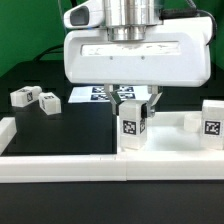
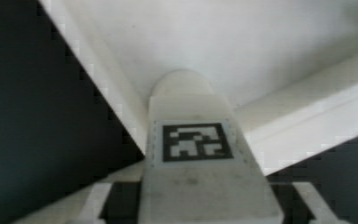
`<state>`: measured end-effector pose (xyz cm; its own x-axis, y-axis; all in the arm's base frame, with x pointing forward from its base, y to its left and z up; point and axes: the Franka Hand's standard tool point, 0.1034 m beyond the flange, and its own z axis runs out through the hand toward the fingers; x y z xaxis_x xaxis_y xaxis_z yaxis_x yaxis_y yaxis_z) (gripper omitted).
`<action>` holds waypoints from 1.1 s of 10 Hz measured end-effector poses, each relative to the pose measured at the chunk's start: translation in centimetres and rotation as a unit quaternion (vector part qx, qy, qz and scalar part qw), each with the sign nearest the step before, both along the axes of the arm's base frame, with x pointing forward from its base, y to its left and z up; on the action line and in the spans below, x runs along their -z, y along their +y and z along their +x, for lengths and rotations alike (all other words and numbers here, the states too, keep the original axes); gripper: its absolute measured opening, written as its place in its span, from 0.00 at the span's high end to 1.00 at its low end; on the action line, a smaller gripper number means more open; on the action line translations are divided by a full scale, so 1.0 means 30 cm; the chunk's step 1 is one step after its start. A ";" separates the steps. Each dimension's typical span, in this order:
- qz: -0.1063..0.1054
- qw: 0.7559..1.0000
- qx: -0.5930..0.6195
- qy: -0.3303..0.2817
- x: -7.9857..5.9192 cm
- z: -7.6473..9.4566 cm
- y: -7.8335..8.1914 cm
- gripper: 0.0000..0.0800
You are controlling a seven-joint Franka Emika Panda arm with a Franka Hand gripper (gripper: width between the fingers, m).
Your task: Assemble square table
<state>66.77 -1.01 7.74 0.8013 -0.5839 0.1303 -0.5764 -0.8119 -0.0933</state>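
My gripper [image 1: 131,108] is shut on a short white leg [image 1: 131,127] with a black-and-white tag and holds it upright. The leg's lower end sits on the near corner of the flat white square panel [image 1: 172,140] at the exterior view's right. In the wrist view the leg [image 2: 197,140] points away between my gripper's [image 2: 197,205] fingers, with the panel [image 2: 247,50] behind it. A second tagged leg [image 1: 211,122] stands on the panel at the far right. Two loose legs [image 1: 22,97] [image 1: 47,102] lie on the black table at the left.
The low white border wall [image 1: 90,166] runs along the front and up the left side [image 1: 6,128]. The marker board [image 1: 92,95] lies flat behind the gripper. The black table top [image 1: 60,130] shows between the loose legs and the panel.
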 end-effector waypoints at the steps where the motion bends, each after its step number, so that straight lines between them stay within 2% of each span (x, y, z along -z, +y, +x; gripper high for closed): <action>1: 0.017 0.995 0.100 -0.001 0.002 -0.002 -0.003 0.63; 3: 0.045 0.956 0.291 0.006 0.007 -0.015 0.017 0.63; 5: 0.076 0.907 0.415 0.009 0.007 -0.015 0.018 0.63; 6: 0.095 0.874 0.477 0.012 0.007 -0.014 0.020 0.63; 7: 0.102 0.856 0.506 0.015 0.005 -0.014 0.019 0.63; 8: 0.108 0.842 0.528 0.017 0.005 -0.013 0.017 0.63; 10: 0.110 0.832 0.543 0.018 0.006 -0.014 0.021 0.63; 11: 0.109 0.837 0.536 0.018 0.006 -0.014 0.020 0.50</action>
<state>66.33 -0.41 7.57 -0.1974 -0.9765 -0.0862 -0.9681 0.2081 -0.1398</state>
